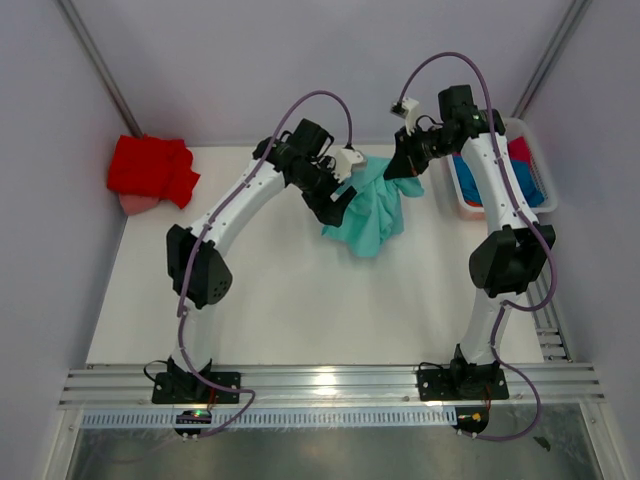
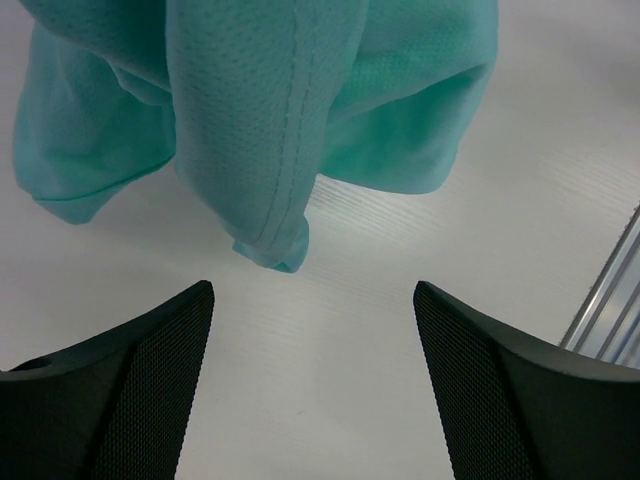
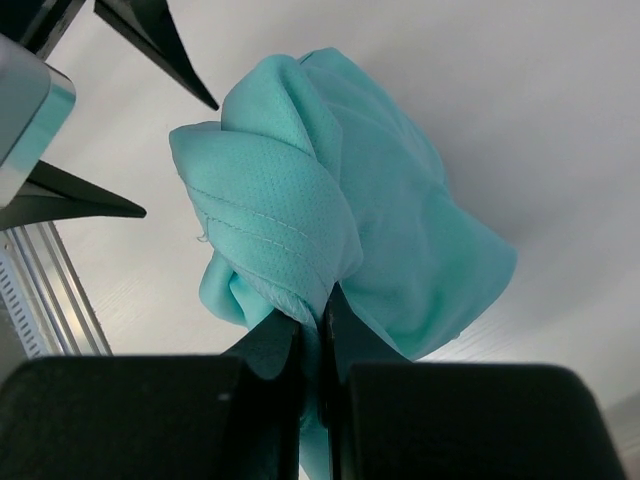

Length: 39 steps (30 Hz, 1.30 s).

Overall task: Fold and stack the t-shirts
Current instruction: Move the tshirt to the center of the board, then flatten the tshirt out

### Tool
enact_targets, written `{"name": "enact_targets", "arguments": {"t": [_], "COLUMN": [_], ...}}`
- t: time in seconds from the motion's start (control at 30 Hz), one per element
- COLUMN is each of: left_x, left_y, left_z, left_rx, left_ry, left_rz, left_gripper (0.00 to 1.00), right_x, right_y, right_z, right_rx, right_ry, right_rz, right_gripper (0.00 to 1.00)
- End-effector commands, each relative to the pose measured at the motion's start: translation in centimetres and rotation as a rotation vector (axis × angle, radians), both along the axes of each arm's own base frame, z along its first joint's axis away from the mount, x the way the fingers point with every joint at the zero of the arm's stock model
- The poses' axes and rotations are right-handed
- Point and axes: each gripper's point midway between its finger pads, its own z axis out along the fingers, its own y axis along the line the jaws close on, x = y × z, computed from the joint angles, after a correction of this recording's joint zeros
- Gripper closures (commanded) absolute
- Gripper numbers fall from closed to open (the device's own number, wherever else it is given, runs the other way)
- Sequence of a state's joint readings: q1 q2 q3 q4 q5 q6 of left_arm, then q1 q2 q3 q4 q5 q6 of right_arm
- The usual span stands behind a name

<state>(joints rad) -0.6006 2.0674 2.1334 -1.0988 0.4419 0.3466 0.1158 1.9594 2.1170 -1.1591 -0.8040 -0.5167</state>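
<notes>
A mint-teal t-shirt [image 1: 375, 212] hangs bunched above the middle back of the table, its lower folds drooping towards the surface. My right gripper [image 1: 405, 165] [image 3: 322, 300] is shut on a fold of the teal t-shirt [image 3: 340, 200] at its top. My left gripper [image 1: 340, 205] [image 2: 312, 290] is open just left of the cloth, with nothing between its fingers. A hemmed corner of the teal t-shirt [image 2: 275, 250] dangles a little ahead of them. A red t-shirt [image 1: 150, 168] lies crumpled at the far left corner. Blue [image 1: 527, 185] and crimson-pink [image 1: 520, 152] t-shirts lie in the basket.
The white slatted basket [image 1: 465, 205] stands at the back right, partly behind my right arm. A pale pink bit of cloth [image 1: 135, 203] pokes out under the red shirt. A metal rail [image 1: 330, 385] runs along the near edge, and grey walls close the sides.
</notes>
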Motion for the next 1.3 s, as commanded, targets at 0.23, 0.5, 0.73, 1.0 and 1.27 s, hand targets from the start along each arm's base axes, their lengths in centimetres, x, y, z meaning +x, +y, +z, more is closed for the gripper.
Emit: {"name": "enact_targets", "arguments": {"t": [0.23, 0.5, 0.73, 1.0, 1.27], "left_x": [3.8, 5.5, 10.7, 14.9, 13.2], "left_y": [-1.3, -2.7, 0.6, 8.3, 13.7], "left_z": [-2.0, -3.3, 1.8, 16.6, 22.9], "left_rx": [-0.007, -0.02, 0.084, 0.053, 0.056], "left_ry": [-0.106, -0.105, -0.361, -0.741, -0.893], "left_rz": [0.065, 0.112, 0.292, 0.539, 0.702], "left_gripper": [0.12, 1.0, 1.0, 1.0, 1.0], "right_x": [-0.8, -2.0, -2.2, -1.4, -0.5], "right_y": [1.0, 1.4, 0.5, 0.4, 0.4], "right_z": [3.5, 4.9, 2.9, 0.4, -0.5], "right_rx": [0.053, 0.079, 0.019, -0.007, -0.022], "right_ry": [-0.078, -0.094, -0.073, -0.025, -0.036], "right_rz": [0.031, 0.045, 0.028, 0.027, 0.047], "right_gripper": [0.97, 0.97, 0.97, 0.97, 0.22]}}
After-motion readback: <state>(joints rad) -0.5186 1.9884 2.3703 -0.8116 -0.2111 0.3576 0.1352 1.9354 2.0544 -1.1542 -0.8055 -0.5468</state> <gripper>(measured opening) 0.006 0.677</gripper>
